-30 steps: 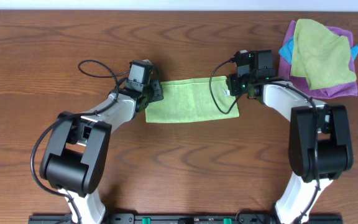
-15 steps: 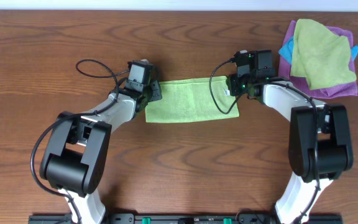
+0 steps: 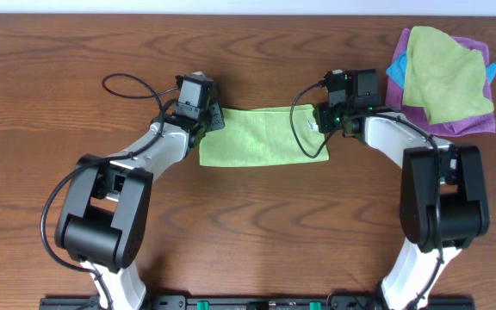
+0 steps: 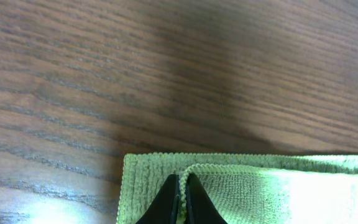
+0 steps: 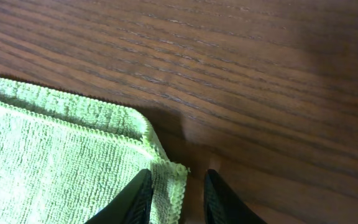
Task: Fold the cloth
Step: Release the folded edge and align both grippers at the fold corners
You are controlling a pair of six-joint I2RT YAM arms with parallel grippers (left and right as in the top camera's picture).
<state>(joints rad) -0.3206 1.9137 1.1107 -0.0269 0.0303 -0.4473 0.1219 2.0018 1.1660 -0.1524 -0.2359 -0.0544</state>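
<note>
The cloth (image 3: 261, 136) is a bright lime-green towel lying as a folded strip on the table between the two arms. My left gripper (image 3: 208, 120) is at its left end. In the left wrist view the gripper (image 4: 180, 190) is shut on the hem of the cloth's upper layer (image 4: 260, 186), with the lower layer flat beneath. My right gripper (image 3: 320, 122) is at the cloth's right end. In the right wrist view the right gripper (image 5: 178, 194) stands open. The cloth's corner (image 5: 166, 180) lies loose between its fingers (image 5: 135, 196), beside the left one.
A pile of other cloths sits at the back right: a duller yellow-green one (image 3: 446, 73) on a purple one (image 3: 459, 125), with blue (image 3: 396, 67) showing at its left. The right arm's black cable (image 3: 296, 129) loops over the cloth's right end. The left arm's cable (image 3: 132, 86) hangs above the table.
The left gripper closed on the cloth's left edge and moved a little toward the far side, pulling that end slightly with it. The right gripper has not moved.
</note>
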